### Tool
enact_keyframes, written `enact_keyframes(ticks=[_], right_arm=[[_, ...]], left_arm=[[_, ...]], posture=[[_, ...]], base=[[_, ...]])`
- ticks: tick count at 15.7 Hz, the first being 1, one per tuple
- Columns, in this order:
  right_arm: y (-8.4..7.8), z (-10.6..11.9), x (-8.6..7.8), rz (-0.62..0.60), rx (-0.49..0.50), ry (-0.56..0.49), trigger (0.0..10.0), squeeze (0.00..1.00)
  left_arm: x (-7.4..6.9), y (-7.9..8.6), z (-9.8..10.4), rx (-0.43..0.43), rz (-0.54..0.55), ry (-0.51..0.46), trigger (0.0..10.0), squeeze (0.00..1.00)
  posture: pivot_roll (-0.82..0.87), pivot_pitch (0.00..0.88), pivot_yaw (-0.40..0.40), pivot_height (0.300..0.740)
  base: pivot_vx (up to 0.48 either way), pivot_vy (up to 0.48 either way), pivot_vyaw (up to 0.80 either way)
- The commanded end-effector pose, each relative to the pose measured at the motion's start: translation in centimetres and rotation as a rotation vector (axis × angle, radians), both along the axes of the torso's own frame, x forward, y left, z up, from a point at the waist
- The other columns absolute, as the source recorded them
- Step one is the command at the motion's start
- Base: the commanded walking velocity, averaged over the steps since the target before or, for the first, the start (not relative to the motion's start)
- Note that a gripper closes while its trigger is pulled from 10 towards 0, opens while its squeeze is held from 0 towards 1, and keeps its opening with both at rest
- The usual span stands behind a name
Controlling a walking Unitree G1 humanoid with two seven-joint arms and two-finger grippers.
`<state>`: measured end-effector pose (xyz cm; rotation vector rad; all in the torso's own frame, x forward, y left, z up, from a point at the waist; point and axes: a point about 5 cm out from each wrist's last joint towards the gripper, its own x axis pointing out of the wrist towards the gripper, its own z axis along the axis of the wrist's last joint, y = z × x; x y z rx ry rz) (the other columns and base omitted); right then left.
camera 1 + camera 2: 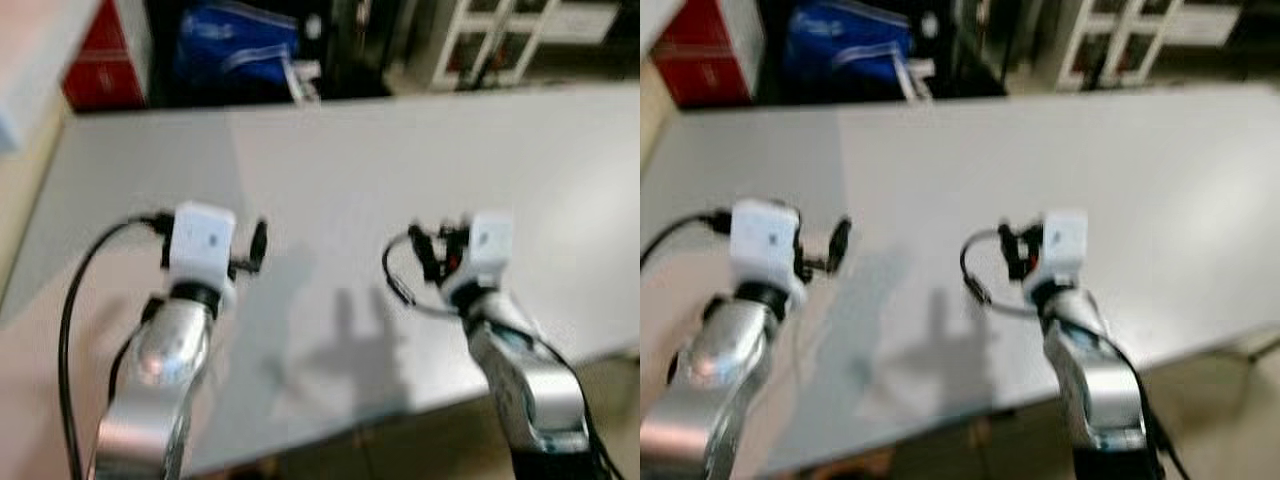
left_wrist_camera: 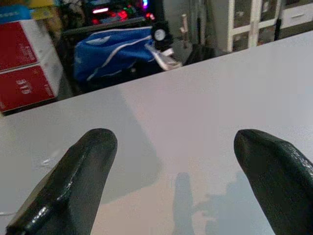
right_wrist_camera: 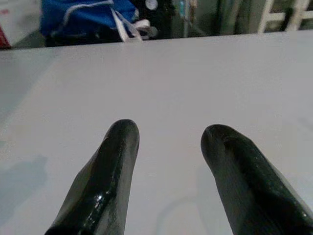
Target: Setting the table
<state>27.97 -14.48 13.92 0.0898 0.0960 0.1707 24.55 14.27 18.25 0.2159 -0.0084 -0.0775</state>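
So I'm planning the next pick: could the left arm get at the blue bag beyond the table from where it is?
Probably not. The blue bag lies past the table's far edge, and the left gripper, fingers open, hovers over the near part.

Both silver arms reach forward, side by side and well apart. Left arm (image 1: pixel 160 370) ends in a white wrist block (image 1: pixel 203 240). Left gripper (image 2: pixel 176 171): the two black fingers (image 2: pixel 78 181) spread wide, nothing between them. Right arm (image 1: pixel 525 375) angled inward. Right gripper (image 3: pixel 168 171): fingers (image 3: pixel 110 181) parted, narrower gap, holding nothing.
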Motion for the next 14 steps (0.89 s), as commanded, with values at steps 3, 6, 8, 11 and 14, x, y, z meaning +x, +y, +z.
enact_keyframes(ticks=[3, 6, 8, 11, 14], right_arm=[[-0.12, 0.38, 0.07, -0.005, -0.017, 0.004, 10.0, 0.00], [0.12, 0.42, 0.12, 0.002, -0.029, 0.008, 10.0, 0.00], [0.15, 0.38, 0.13, 0.002, -0.030, 0.013, 10.0, 0.00], [0.32, 0.33, 0.12, 0.009, -0.029, 0.019, 10.0, 0.00], [0.53, 0.29, 0.01, 0.029, -0.022, 0.019, 10.0, 0.00]], left_arm=[[0.22, 0.06, -0.30, 0.011, 0.003, 0.022, 10.0, 0.00], [0.36, 0.33, -0.27, 0.029, 0.019, 0.019, 10.0, 0.00], [0.49, 0.42, -0.05, 0.013, 0.013, 0.009, 10.0, 0.00], [0.42, 0.62, 0.10, 0.025, 0.018, 0.004, 10.0, 0.00], [0.18, 1.03, 0.16, 0.053, 0.023, 0.004, 10.0, 0.00]], posture=[[0.00, 0.054, -0.068, 0.740], [0.00, 0.055, -0.069, 0.740], [0.00, 0.056, -0.068, 0.740], [0.00, 0.058, -0.069, 0.740], [0.01, 0.057, -0.074, 0.740]], base=[[-0.411, 0.000, 0.00], [-0.141, 0.000, 0.00], [0.000, 0.240, 0.00], [0.000, 0.480, 0.00], [0.000, 0.480, 0.00]])
